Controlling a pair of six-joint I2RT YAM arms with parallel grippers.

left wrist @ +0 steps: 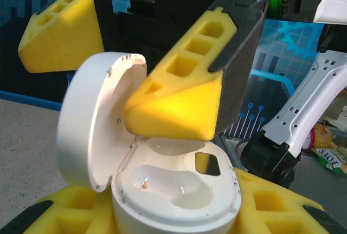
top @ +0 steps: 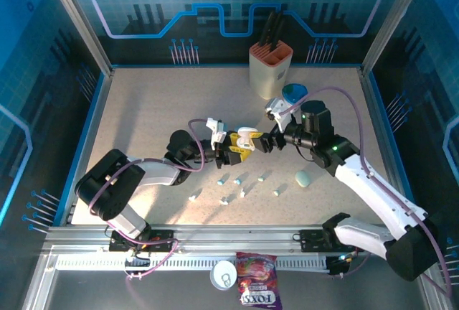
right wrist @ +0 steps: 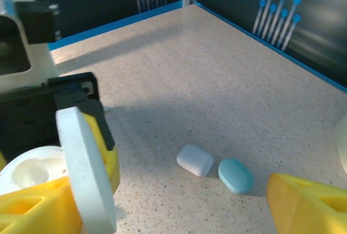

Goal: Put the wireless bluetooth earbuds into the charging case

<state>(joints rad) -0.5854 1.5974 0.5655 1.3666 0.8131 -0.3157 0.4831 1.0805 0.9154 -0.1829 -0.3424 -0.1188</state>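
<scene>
1. Left fingers (left wrist: 271, 207) clamp the base of a glossy white round charging case (left wrist: 179, 190), its lid hinged open.
2. Right fingers (left wrist: 179, 98) stand spread, one yellow pad over the case's moulded wells.
3. Tiny white and pale-blue stemmed earbuds (top: 225, 200) lie scattered on the speckled desk (top: 143, 123) nearby.

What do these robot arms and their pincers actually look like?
The left arm and right arm have white shells with black joints; a thin purple cable loops along each. The left gripper and right gripper carry chunky yellow wedge-shaped fingers with square holes, backed in black. A small green light glows on the right arm.
</scene>
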